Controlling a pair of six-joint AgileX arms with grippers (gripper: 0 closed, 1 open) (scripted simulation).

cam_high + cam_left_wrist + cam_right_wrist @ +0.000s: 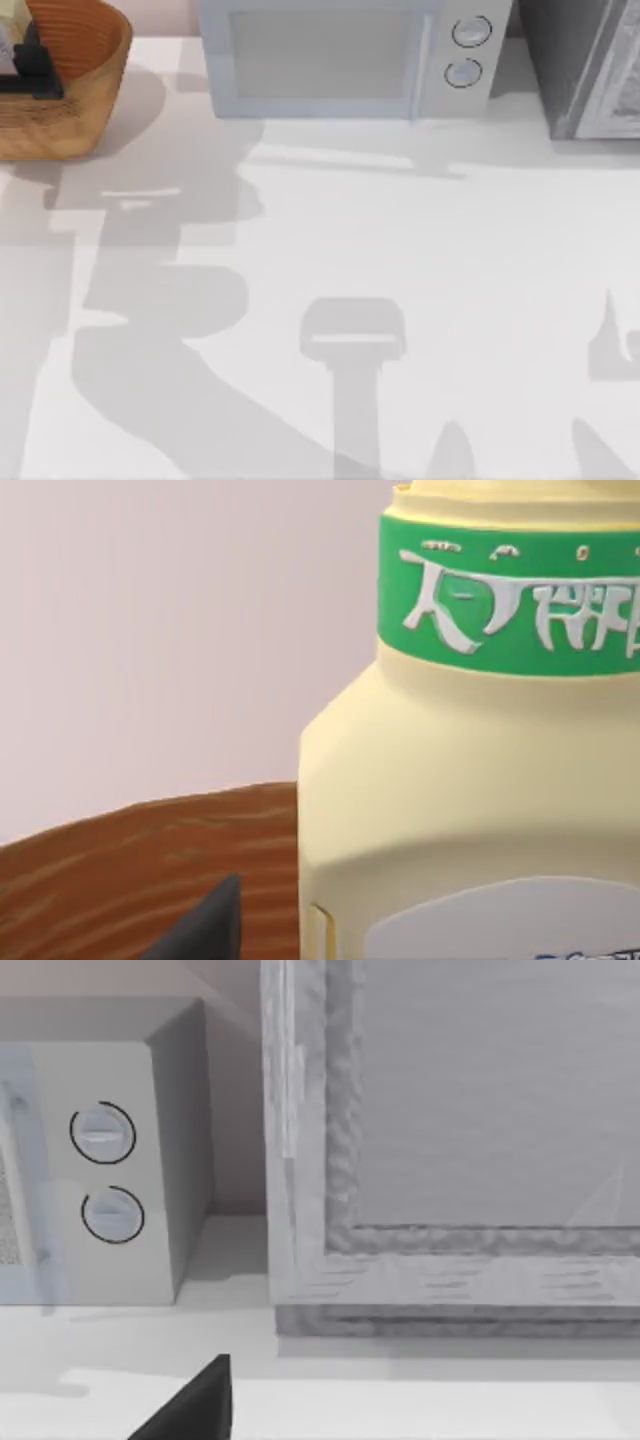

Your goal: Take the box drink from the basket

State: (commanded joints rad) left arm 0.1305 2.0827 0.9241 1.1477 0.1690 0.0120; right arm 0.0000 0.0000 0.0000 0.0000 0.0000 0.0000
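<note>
the basket [95,75] sits at the table's far left corner, at about ten o'clock from the middle of the top view, orange-brown with a thick rim. inside it, at its left part, the left gripper [30,65] shows as a dark shape reaching down against the box drink [8,45], of which a pale sliver is seen at the picture's edge. the left wrist view sits very near the box drink [450,800]: pale-yellow body, green printed band under the top, a white label low on its side, with the basket's ribbed brown wall [130,870] behind it and one dark fingertip [205,930] just beside the container; whether the jaws are apart or clamped on it cannot be told. a microwave [345,55] with two round knobs stands at twelve o'clock, and a grey framed appliance [585,65] at about two o'clock. the right wrist view looks at those two from the white table [420,280], a dark fingertip [195,1405] of the right gripper at its edge; how its jaws stand cannot be told.
</note>
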